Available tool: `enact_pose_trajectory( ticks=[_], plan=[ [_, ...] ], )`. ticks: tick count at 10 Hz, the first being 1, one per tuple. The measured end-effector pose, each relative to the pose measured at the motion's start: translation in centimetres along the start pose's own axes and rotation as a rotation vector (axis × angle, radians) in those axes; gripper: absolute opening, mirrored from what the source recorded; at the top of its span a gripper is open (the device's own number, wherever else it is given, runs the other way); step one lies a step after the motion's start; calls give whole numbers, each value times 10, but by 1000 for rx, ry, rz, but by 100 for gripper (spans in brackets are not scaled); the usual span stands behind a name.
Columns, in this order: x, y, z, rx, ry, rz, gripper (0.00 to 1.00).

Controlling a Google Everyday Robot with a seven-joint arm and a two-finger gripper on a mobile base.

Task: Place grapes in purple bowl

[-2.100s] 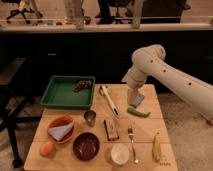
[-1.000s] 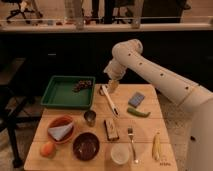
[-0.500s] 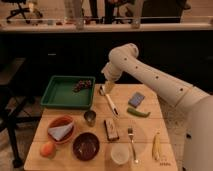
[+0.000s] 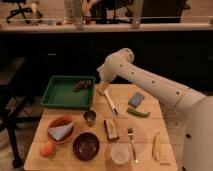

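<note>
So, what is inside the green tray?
In the green tray only the grapes show, at its far right corner. The hand hangs beside them and may hide the rim there.

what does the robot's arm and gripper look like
The arm is thick, smooth and cream-white, with rounded joints and small dark dots along its shell; no loose cables show. The gripper, at the right edge of the green tray, looks pale too.
</note>
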Motion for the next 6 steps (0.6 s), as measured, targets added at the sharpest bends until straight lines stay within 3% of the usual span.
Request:
enact_pose_trajectory(
  ticks=[2,6],
  plan=[
    [-12,-6,11,-17,-29,-39,80],
    [-11,-6,11,-18,-29,-39,80]
  ],
)
